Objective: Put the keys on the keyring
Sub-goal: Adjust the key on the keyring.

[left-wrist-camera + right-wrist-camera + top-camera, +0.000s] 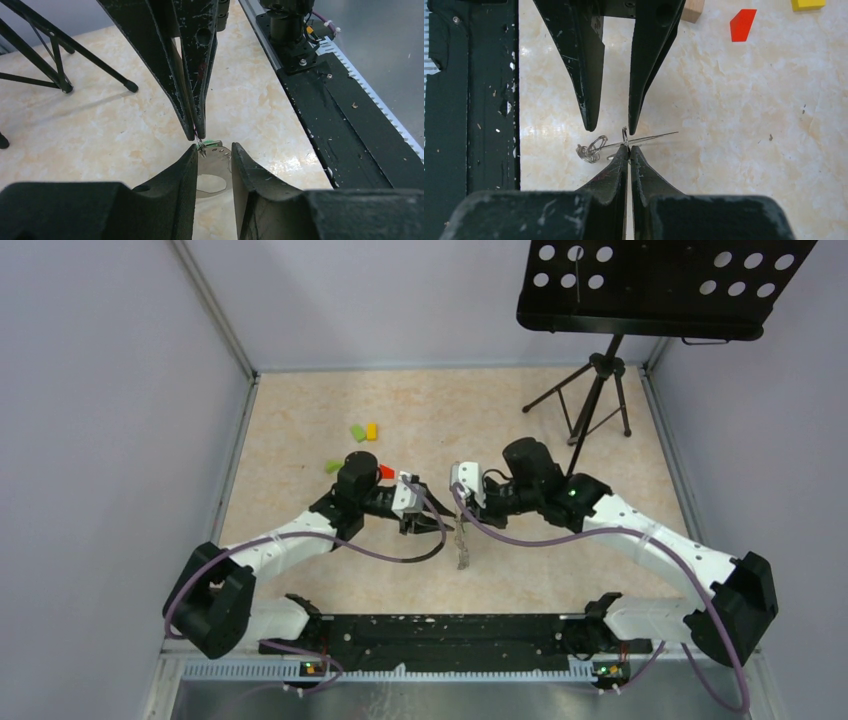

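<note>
My right gripper [628, 146] is shut on the keyring [651, 137], a thin wire loop seen edge-on, with small silver rings [590, 149] bunched at its left end. From above, the keys [464, 552] hang below that gripper [460, 502]. A flat silver key [216, 167] with a green tag [213, 143] hangs between the fingers of my left gripper [214, 146]. Its jaws stand partly open on either side of the key, a gap showing. The two grippers meet tip to tip over the mid table.
Green [357, 432], yellow [372, 430] and red [386, 471] blocks lie behind the left gripper [410, 508]. A music stand [650, 285] on a tripod [592, 400] stands back right. The black base rail [340, 115] runs along the near edge. Grey walls close in the table.
</note>
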